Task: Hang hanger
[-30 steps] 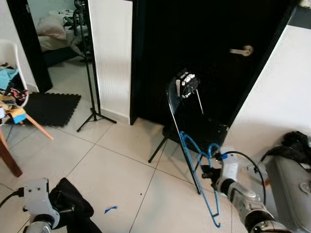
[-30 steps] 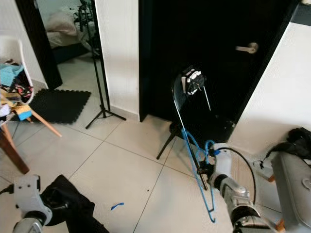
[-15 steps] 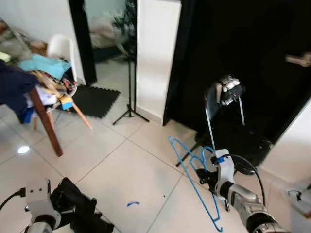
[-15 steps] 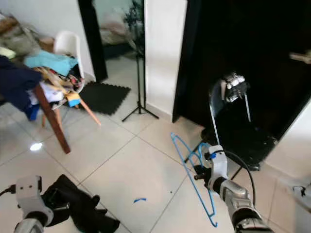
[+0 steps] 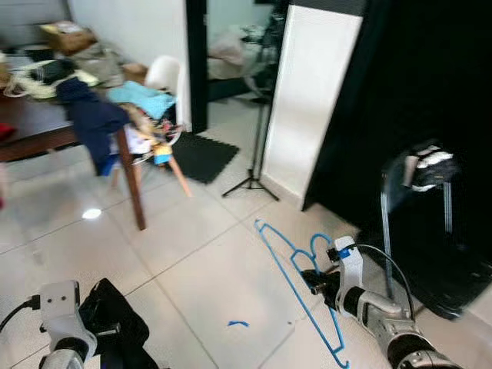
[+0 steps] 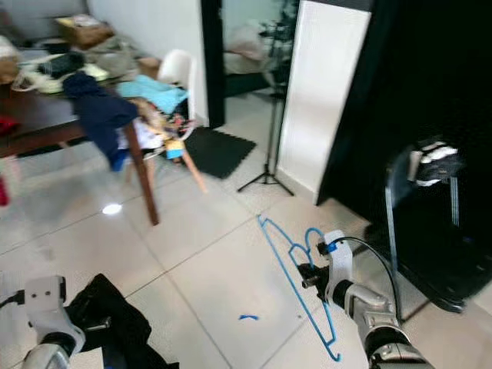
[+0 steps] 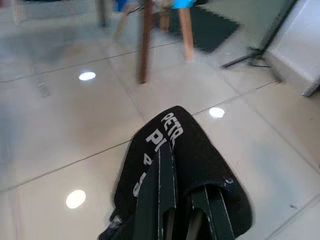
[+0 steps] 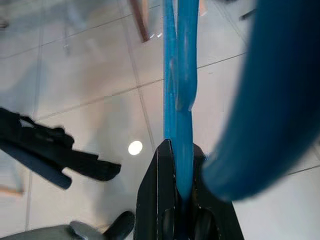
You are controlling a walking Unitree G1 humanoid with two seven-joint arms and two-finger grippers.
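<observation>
A blue wire hanger slants over the tiled floor at the lower right, its hook curling up beside my wrist. My right gripper is shut on its bar; in the right wrist view the two black fingers pinch the blue wire. Low at the left, my left gripper is shut on a black garment with white lettering, which drapes over the right finger's tip and leaves the left one's showing.
A dark wooden table piled with clothes stands at the left, with a white chair behind it. A black mat, a tripod stand, a white panel and a black chair lie ahead. A blue scrap lies on the tiles.
The camera has swung left, bringing the table and white chair into view and shifting the black chair right. Both grippers keep their holds on the hanger and the garment.
</observation>
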